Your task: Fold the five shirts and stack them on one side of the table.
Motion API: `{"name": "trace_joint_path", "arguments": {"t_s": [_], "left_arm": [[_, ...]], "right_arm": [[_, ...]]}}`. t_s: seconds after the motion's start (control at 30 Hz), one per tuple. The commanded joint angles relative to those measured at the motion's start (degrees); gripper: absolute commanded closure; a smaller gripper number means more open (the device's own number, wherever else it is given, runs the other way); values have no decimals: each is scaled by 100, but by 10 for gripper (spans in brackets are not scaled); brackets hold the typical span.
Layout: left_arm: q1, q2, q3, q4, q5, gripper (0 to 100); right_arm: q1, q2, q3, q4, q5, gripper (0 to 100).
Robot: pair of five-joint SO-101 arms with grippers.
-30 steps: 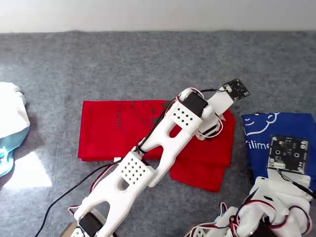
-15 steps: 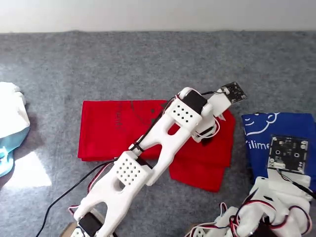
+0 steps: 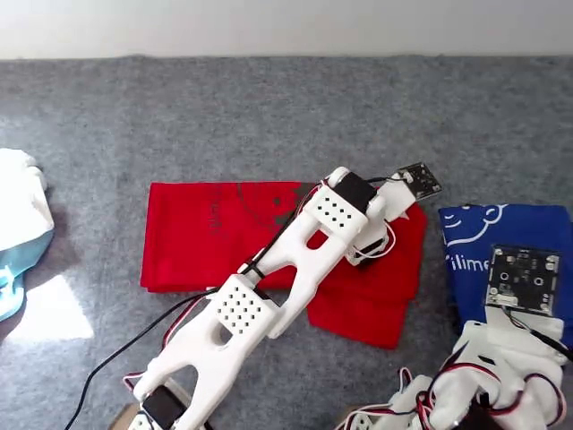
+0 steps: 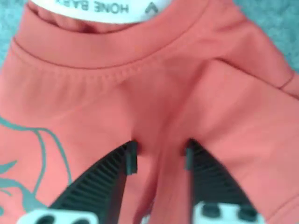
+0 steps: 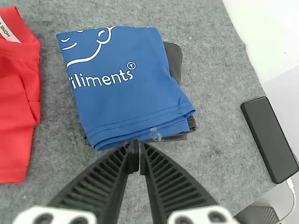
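Observation:
A red shirt point(image 3: 206, 237), partly folded, lies in the middle of the grey table. My left arm point(image 3: 295, 260) stretches from the near edge over the shirt's right part. My left gripper point(image 4: 160, 156) presses down just below the collar point(image 4: 93, 60), its two black fingers point(image 4: 131, 156) closing on a raised ridge of red fabric. A folded blue shirt point(image 5: 119, 79) with white print rests on a dark folded shirt point(image 5: 176, 58) at the right. My right gripper point(image 5: 136, 151) hovers shut over bare table at the near edge of that stack.
A heap of white and light blue clothes point(image 3: 18, 228) sits at the table's left edge. A black phone point(image 5: 268, 140) lies on the felt to the right of the blue shirt point(image 3: 466, 237). The far half of the table point(image 3: 286, 116) is bare felt.
The left wrist has swung slightly and dropped lower onto the right part of the red shirt. The right arm has stayed where it was.

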Motion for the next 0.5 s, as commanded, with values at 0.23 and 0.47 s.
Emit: {"name": "trace_joint_path", "arguments": {"t_s": [0.23, 0.47], "left_arm": [[-44, -88, -1112, 211, 9, 984], [-97, -26, -1174, 220, 9, 984]], "right_arm": [[57, -4, -114, 31, -53, 985], [66, -4, -114, 31, -53, 985]]}}
